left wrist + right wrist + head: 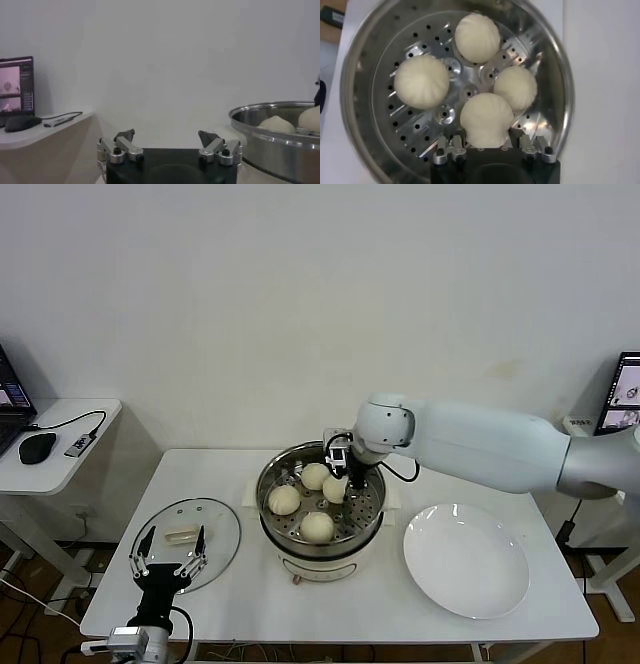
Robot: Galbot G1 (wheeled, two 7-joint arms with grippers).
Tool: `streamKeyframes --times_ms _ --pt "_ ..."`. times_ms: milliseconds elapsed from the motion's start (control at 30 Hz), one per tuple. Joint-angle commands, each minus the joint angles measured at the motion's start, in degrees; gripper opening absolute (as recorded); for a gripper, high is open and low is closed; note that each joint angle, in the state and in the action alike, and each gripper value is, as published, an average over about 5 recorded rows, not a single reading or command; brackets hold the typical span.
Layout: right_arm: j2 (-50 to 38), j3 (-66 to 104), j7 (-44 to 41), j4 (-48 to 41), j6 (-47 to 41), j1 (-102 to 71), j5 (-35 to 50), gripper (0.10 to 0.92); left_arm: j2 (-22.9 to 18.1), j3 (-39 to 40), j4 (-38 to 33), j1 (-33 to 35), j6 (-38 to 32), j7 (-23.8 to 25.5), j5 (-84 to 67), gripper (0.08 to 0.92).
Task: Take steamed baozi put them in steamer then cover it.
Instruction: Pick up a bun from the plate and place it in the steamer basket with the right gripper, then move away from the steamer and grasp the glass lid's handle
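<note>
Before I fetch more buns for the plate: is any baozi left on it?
No: the white plate lies bare, and all four baozi sit in the steamer.

Cream-white baozi [486, 120], shiny perforated steel steamer [380, 145], clear lid [186, 544], white plate [466, 560]

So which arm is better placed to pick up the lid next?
Probably left: the left gripper hangs open beside the cover, while the right gripper is inside the steamer at the fourth baozi.
</note>
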Motion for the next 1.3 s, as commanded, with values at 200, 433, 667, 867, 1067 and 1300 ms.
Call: streamKeyframes --times_ms 200,433,667,867,1067,1300 --pt "-0.21 -0.44 0.6 -0.3 -0.65 -1.91 -2.19 0.569 0.0 0.11 0.29 -0.3 0.04 -0.02 -0.02 0.823" --pt "-4.05 1.88 -0.73 3.68 -0.64 -0.35 -1.88 0.744 -0.06 0.22 0.59 -0.5 0.08 -0.03 0.0 0.823" --pt "-10.42 7.46 0.38 10.4 -0.37 -0.05 -0.6 0.821 0.12 0.0 0.82 -0.77 0.17 0.0 -0.09 0.823" --pt "-18.56 16.76 20.09 18.62 5.73 -8.4 9.94 0.823 0.27 -0.13 1.4 -0.78 0.17 0.0 -0.1 0.823" --pt "-25.89 37.49 36.28 23.79 19.94 -33.61 9.36 0.823 0.18 -0.25 1.96 -0.9 0.22 -0.7 0.22 0.823" --pt "-23.94 65.58 41.45 25.36 34.95 -65.71 -0.58 0.823 0.02 -0.54 2.44 -0.8 0.4 -1.53 0.93 0.823"
